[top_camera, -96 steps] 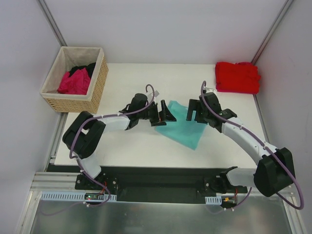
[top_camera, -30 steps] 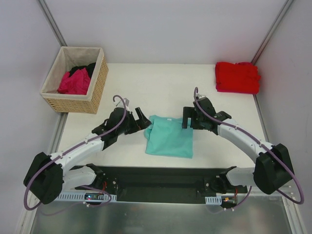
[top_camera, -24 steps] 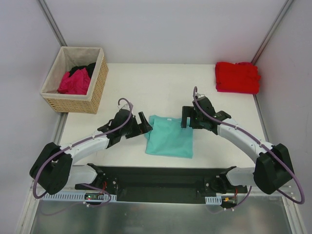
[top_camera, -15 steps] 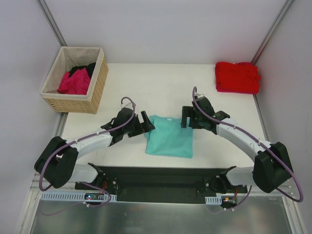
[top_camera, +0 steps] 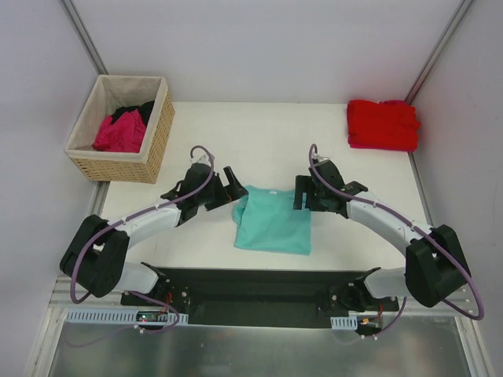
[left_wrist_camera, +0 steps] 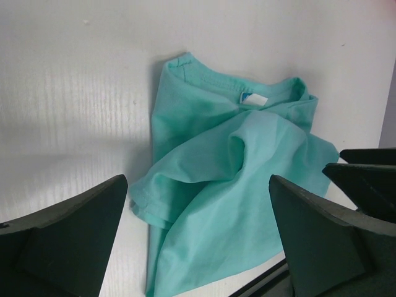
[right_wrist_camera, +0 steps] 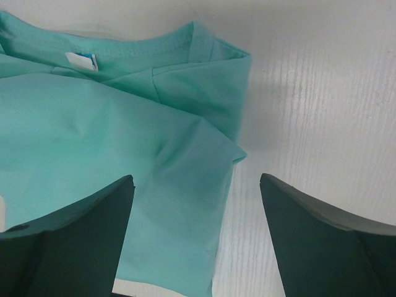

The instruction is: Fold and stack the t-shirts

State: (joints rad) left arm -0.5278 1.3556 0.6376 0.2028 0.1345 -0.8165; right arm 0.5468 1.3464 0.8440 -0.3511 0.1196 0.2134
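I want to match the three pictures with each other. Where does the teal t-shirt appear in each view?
Top external: the teal t-shirt lies just below the centre of the picture.
Left wrist: it fills the centre and the lower right.
Right wrist: it covers the left half.
Shared landmark: the white neck label at the collar, also seen from the left wrist and the right wrist.

The teal shirt point(top_camera: 273, 224), earlier a tilted diamond stretched between both grippers, has come toward 6 o'clock and now lies squared up. The left gripper point(top_camera: 235, 187) has backed off toward 9 o'clock and stands open beside its left edge. The right gripper point(top_camera: 299, 193) has shifted toward 7 o'clock, to its 1 o'clock corner.
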